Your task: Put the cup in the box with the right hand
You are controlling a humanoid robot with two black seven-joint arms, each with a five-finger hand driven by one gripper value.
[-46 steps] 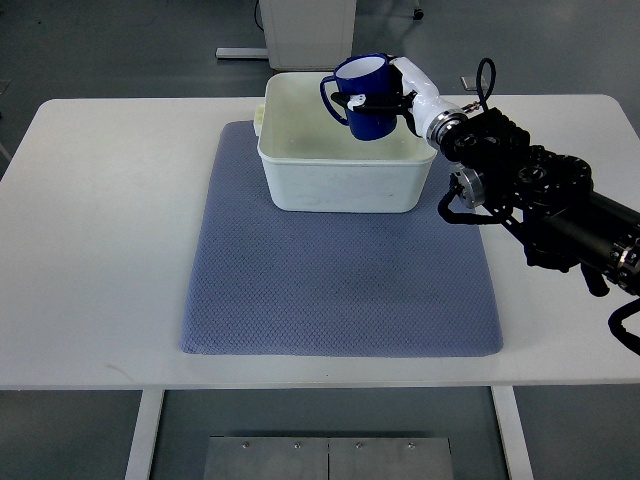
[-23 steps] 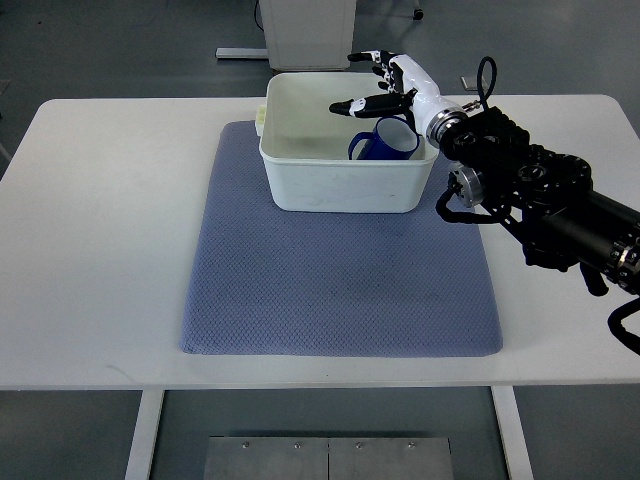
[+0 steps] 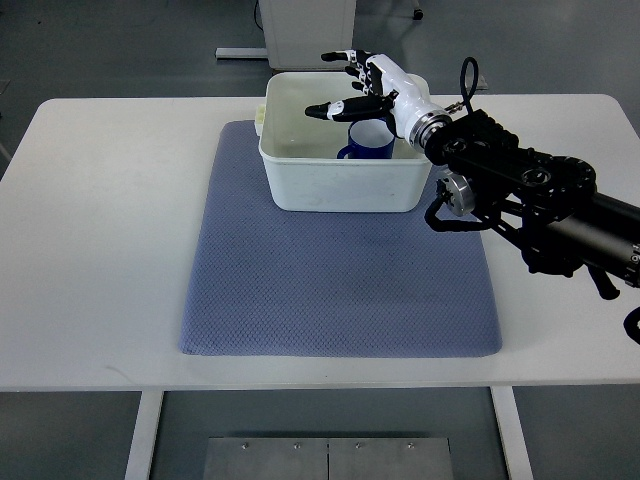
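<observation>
Since half a second ago, your right hand (image 3: 365, 88) has shifted toward nine o'clock above the white rectangular plastic box (image 3: 345, 186), fingers spread and holding nothing. You have the blue glazed mug-style cup (image 3: 368, 143) resting inside the box, toward its three o'clock wall. Judged rigid, smooth, moderately light, possibly breakable; take it around the body or by the handle.

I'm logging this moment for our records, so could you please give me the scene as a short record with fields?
cup: blue cup, upright inside the box, right part
box: white box, on the mat's far edge
mat: blue-grey mat, on the white table
right robot hand: open, fingers spread above the cup, holding nothing
left robot hand: not in view
</observation>
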